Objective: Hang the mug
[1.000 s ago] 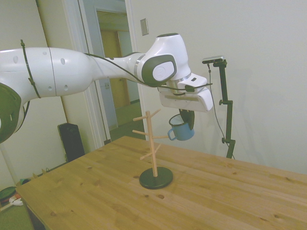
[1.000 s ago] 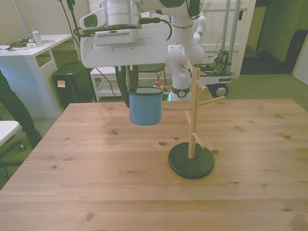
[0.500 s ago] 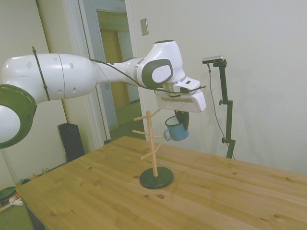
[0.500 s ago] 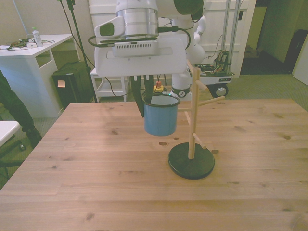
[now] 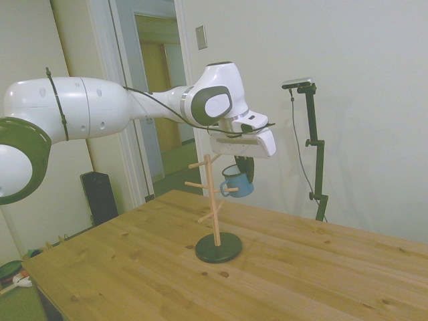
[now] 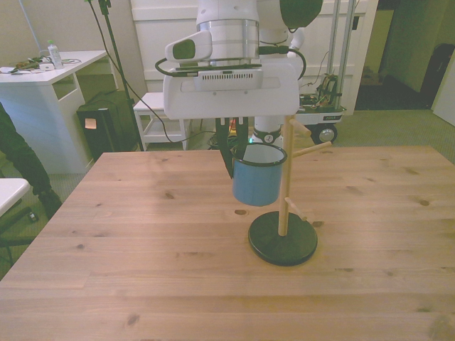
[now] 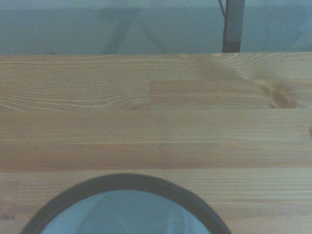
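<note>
Currently you have, from the front view's left: the gripper [image 6: 238,145], fingers pinching the rim of the mug [image 6: 257,174], which hangs upright in the air above the table [image 6: 142,234]. Next item: the wooden mug tree [image 6: 286,177] on its dark round base [image 6: 282,238]; your mug sits just beside the post, level with the middle pegs.
</note>
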`<state>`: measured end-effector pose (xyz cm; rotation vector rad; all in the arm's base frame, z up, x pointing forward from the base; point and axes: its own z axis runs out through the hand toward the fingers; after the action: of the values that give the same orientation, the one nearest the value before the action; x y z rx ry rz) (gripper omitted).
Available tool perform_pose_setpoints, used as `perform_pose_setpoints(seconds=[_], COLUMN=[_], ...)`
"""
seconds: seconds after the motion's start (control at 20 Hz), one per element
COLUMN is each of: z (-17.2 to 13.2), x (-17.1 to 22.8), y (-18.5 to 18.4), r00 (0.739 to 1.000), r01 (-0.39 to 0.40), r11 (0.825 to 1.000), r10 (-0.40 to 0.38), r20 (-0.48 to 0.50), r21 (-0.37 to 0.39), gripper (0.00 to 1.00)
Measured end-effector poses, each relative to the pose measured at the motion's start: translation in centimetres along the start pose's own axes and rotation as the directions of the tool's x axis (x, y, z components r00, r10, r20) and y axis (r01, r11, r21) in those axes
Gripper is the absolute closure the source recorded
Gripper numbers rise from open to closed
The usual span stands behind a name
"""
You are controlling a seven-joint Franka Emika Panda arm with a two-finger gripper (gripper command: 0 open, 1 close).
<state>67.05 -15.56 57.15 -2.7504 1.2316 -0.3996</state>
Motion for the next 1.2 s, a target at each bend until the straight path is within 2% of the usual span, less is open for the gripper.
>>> perform_pose_setpoints(seconds=[0.55,0.7,0.85,1.05,1.2], z=[0.0,-0.7,-1.0,2.0,5.0], x=[-0.1,0.6,1.6,0.3,-3.5], y=[2.5,4.9,9.3,14.5,14.1], r00=[1.000,0.998,0.994,0.994,0.998], r01=[-0.029,-0.063,-0.105,-0.103,-0.046], r11=[1.000,0.998,0.994,0.994,0.999], r10=[0.029,0.063,0.105,0.104,0.048], r20=[0.001,-0.002,0.000,0.026,0.052], r21=[-0.009,-0.015,-0.022,-0.033,-0.027], gripper=[0.00,0.00,0.00,0.00,0.00])
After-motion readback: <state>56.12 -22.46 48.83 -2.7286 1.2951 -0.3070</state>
